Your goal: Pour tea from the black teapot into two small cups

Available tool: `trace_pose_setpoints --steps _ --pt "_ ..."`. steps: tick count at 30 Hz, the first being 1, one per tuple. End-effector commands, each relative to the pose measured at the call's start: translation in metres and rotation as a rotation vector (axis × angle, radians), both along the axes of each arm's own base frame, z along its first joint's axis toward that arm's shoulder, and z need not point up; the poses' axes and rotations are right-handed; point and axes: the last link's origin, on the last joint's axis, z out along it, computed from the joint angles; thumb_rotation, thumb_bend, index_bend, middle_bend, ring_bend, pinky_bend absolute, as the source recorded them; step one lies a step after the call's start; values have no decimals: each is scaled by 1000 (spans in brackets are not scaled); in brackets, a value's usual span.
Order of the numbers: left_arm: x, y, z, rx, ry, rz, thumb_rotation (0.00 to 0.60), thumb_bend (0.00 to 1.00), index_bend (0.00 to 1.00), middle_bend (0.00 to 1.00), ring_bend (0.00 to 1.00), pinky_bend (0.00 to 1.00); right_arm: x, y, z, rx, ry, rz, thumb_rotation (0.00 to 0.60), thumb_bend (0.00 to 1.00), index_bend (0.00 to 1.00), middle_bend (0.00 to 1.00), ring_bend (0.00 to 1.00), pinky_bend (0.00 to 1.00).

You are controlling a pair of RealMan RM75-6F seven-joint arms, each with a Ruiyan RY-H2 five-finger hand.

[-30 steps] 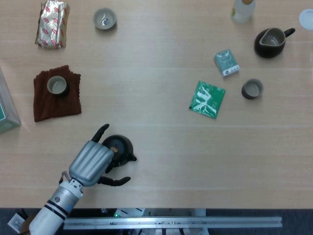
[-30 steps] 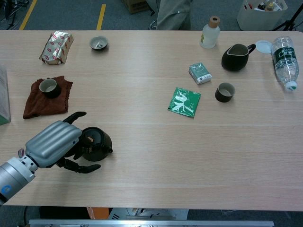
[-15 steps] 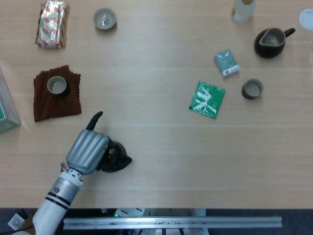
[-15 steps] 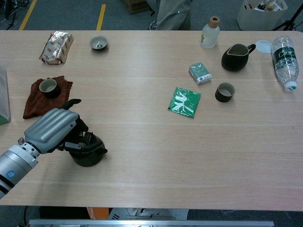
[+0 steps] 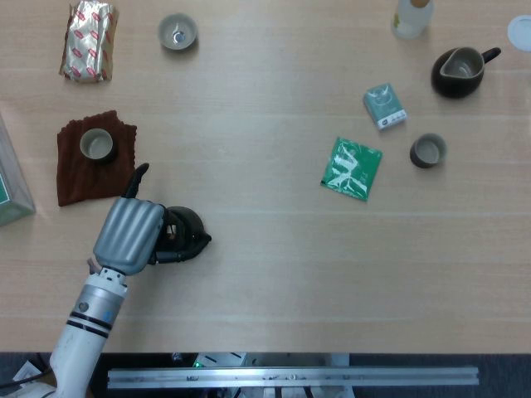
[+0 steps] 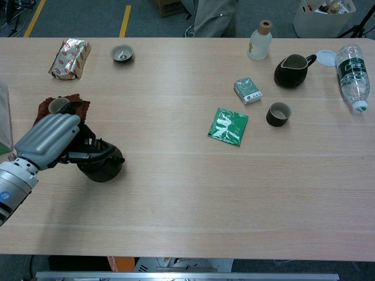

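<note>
My left hand [image 5: 129, 232] [image 6: 50, 139] grips the black teapot [image 5: 184, 234] [image 6: 101, 165], held off the table near the front left. A small cup [image 5: 96, 145] [image 6: 58, 105] stands on a brown cloth [image 5: 93, 170] [image 6: 44, 108] just behind the hand. A second small cup [image 5: 428, 150] [image 6: 278, 113] stands at the right, and a third cup [image 5: 177, 31] [image 6: 122, 53] stands at the back left. My right hand is in neither view.
A dark pitcher [image 5: 459, 70] [image 6: 291, 70], a small teal box [image 5: 384, 106] [image 6: 247, 90] and a green packet [image 5: 352, 168] [image 6: 228, 126] lie on the right half. A foil packet [image 5: 88, 41] [image 6: 70, 58] lies at the back left. One bottle stands at the back right, and a water bottle lies at the far right.
My left hand closed around the teapot, lifted it and carried it left and back toward the cup on the brown cloth.
</note>
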Motion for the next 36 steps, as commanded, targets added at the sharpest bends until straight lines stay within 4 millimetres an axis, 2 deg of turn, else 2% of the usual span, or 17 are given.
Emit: trace_pose_setpoints --steps 1,3,8,12,24,27,32,34,36 --pt "0 7 5 39 -15 19 165 152 990 1000 861 12 2 -3 -1 12 9 7 600 256 246 225 41 64" --pt "-1 12 9 62 -19 29 206 152 994 1000 865 13 4 -5 -2 22 18 12 600 256 246 225 42 64" --pt "-1 21 18 117 -37 53 247 152 1000 1000 875 13 9 -9 -5 39 31 28 600 256 246 225 42 64" --pt "-1 29 24 157 -58 80 316 152 1000 1000 887 30 13 -12 -7 51 35 35 600 256 246 225 42 64" --pt "-7 40 39 228 -99 136 328 309 977 1000 878 37 17 -13 -11 67 50 40 600 256 246 225 42 64" --pt "-9 40 40 233 -97 139 388 330 959 1000 872 37 18 -14 -13 74 56 42 600 256 246 225 42 64" --pt "-10 40 41 240 -87 139 554 368 938 1000 862 36 19 -16 -15 83 62 47 600 256 246 225 42 64" --pt "-10 40 41 240 -89 143 589 385 930 1000 859 37 20 -16 -15 85 63 48 600 256 246 225 42 64" --pt "-10 40 42 241 -96 147 595 387 925 1000 857 37 20 -16 -16 87 65 46 600 257 246 225 42 64"
